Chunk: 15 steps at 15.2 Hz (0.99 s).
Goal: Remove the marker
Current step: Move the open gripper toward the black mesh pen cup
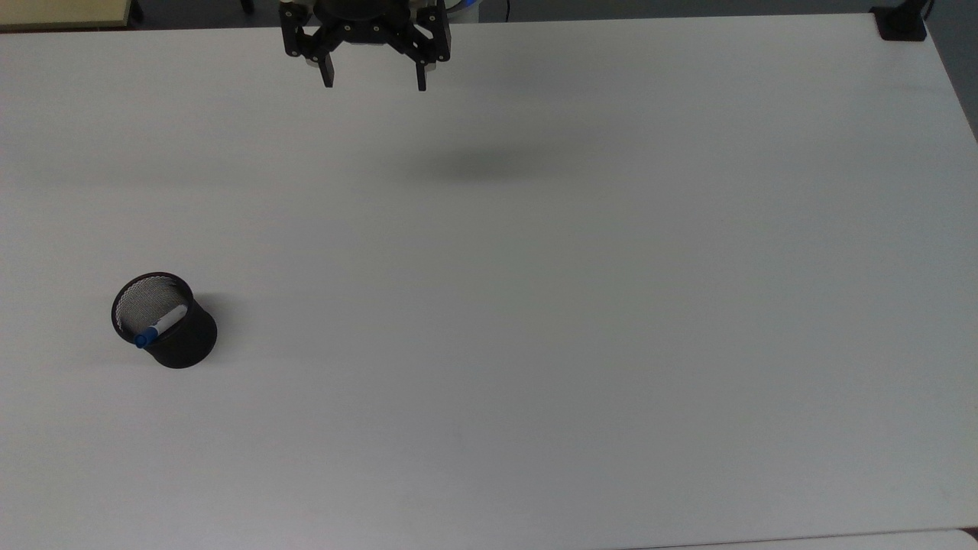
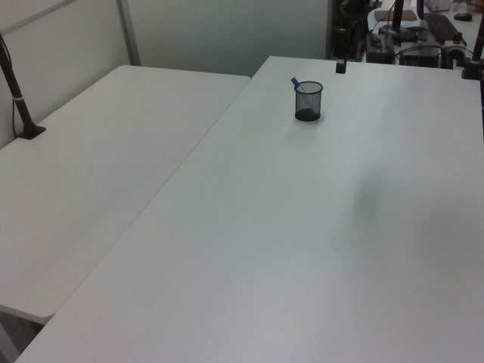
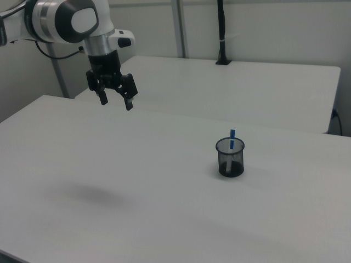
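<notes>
We see the gripper [image 1: 374, 82] with fingers spread, empty, high above the table [image 1: 535, 305], well apart from the marker [image 1: 160, 325] leaning inside the black mesh cup [image 1: 179, 344].

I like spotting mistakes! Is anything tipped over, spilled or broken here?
Nothing stands out. The cup stands upright on the table, with the marker leaning inside it. The claw hangs open, far from both.

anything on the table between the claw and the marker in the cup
No. In the top view and the right view, only bare white table lies between the open claw and the marker standing in the black mesh cup.
</notes>
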Each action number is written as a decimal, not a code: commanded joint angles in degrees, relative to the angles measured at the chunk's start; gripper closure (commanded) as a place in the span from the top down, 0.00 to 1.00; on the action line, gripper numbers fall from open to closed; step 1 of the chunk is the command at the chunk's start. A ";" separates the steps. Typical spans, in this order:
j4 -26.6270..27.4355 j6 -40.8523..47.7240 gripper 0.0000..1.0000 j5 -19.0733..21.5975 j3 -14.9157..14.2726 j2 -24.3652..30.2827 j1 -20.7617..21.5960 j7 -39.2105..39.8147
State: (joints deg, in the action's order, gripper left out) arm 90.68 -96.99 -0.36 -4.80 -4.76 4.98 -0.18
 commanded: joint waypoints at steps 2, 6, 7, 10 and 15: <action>0.99 0.49 1.00 0.01 0.50 0.89 -0.24 -0.35; 0.99 0.40 1.00 0.01 0.50 0.89 -0.32 -0.35; 0.99 0.40 1.00 0.01 0.50 0.89 -0.24 -0.35; 1.08 0.14 1.00 -0.08 0.50 0.72 -0.33 -0.35; 1.08 -3.46 1.00 -1.75 0.24 -0.25 -0.85 0.09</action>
State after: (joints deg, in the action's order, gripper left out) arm 90.74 -97.46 -1.11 -4.80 -5.02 4.74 -0.18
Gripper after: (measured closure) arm 0.000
